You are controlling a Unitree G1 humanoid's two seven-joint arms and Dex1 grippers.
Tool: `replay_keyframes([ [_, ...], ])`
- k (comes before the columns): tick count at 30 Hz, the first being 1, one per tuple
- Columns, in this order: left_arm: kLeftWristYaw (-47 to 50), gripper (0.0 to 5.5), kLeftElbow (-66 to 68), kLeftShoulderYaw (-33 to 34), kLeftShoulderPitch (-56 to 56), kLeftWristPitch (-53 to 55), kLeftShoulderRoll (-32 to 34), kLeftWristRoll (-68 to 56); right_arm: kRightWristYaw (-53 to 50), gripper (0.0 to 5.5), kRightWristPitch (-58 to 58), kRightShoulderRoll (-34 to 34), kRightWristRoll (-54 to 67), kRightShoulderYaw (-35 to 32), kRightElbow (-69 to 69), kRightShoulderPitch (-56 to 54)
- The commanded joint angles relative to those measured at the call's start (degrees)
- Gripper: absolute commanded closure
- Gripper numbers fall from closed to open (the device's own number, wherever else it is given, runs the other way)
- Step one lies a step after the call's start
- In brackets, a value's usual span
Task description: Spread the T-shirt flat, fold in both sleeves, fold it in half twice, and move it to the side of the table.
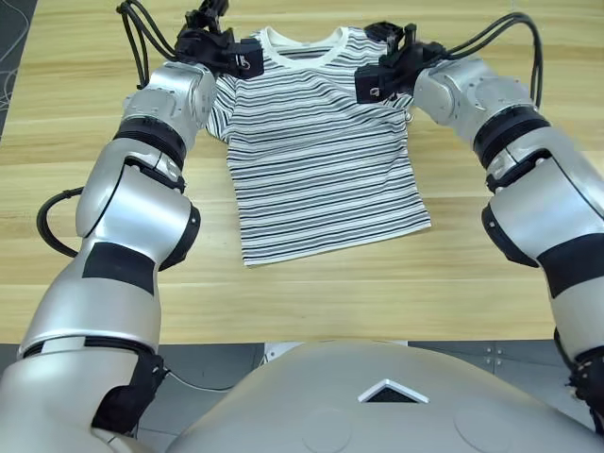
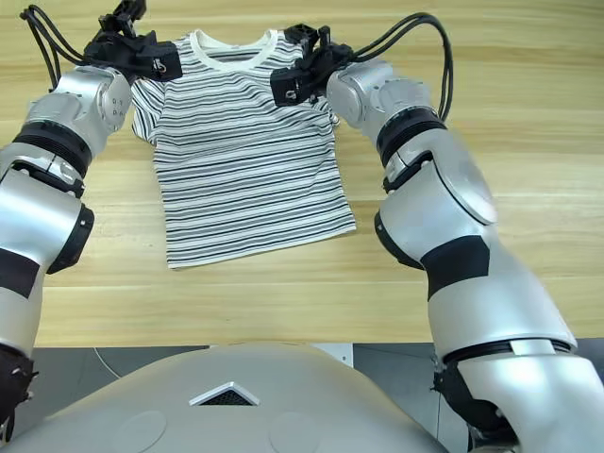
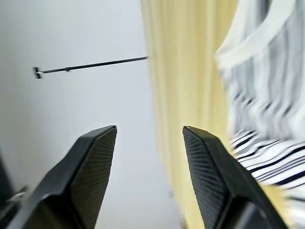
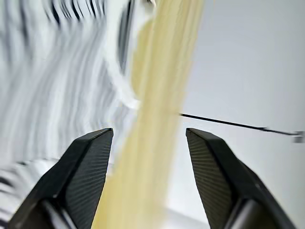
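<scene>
Striped T-shirt lies spread on the wooden table. The left gripper and right gripper sit at its shoulders, either side of the collar, fingers apart and holding nothing.

A short-sleeved T-shirt, white with thin dark horizontal stripes and a plain cream collar, lies spread flat and face up on the light wooden tabletop. The collar points away from the robot, the hem toward it. The body sits slightly askew, with the hem angled toward the robot's right. The sleeve on the robot's left lies open beside the body.
</scene>
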Motion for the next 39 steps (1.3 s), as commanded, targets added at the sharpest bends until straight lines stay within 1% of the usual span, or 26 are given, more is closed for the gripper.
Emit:
replay_keyframes([
  [1,-28.26,2.91,-17.08,0.61,17.96,-18.49,3.48,-11.96,53.62,2.67,-6.02,-6.65,28.74,-16.30,-9.85,15.34],
  [3,-30.76,2.91,-25.43,-1.04,21.92,-18.34,5.70,-12.69,56.22,2.67,-5.85,-7.91,29.06,-16.62,-10.64,16.50],
  [4,-29.55,2.91,-27.40,-1.74,22.51,-17.61,6.39,-10.69,56.18,2.67,-5.49,-7.99,29.00,-16.86,-10.70,16.68],
  [9,-26.43,2.91,-32.35,-3.65,25.31,-13.36,8.52,-3.98,57.38,2.67,-3.28,-8.68,28.13,-17.22,-13.06,19.15],
  [11,-25.33,2.91,-32.88,-4.70,26.41,-12.51,9.18,-1.33,56.41,2.67,-3.02,-9.82,25.40,-15.98,-13.66,20.24],
  [13,-25.63,2.91,-34.86,-5.56,27.55,-13.12,10.29,0.23,57.60,2.67,-2.72,-11.37,23.44,-14.60,-14.72,21.81],
  [17,-31.88,2.91,-44.01,-6.92,31.26,-14.84,14.94,0.86,66.66,2.67,-1.41,-16.17,24.37,-12.67,-23.41,27.38],
  [19,-33.57,2.91,-48.13,-7.32,32.52,-14.89,16.88,2.04,68.88,2.67,0.41,-17.73,25.61,-12.61,-29.02,29.70],
  [22,-33.60,2.91,-49.53,-6.43,32.05,-13.24,16.69,2.60,70.38,2.67,4.76,-18.52,28.16,-13.21,-36.83,32.07],
  [24,-33.88,2.91,-50.07,-6.24,32.08,-13.14,16.79,2.51,70.29,2.67,5.91,-18.91,28.41,-13.22,-39.26,32.71],
  [29,-29.99,2.91,-46.87,-5.76,29.46,-12.52,14.82,3.86,65.57,2.67,5.99,-15.54,31.07,-16.48,-40.34,30.76],
  [32,-29.82,2.91,-46.46,-5.60,28.94,-13.00,14.94,4.44,64.26,2.67,5.67,-14.78,31.62,-17.78,-40.16,28.81],
  [39,-36.84,2.91,-59.47,-1.84,31.76,-13.00,18.87,-0.37,62.89,2.67,5.67,-15.78,32.51,-21.93,-36.41,21.67],
])
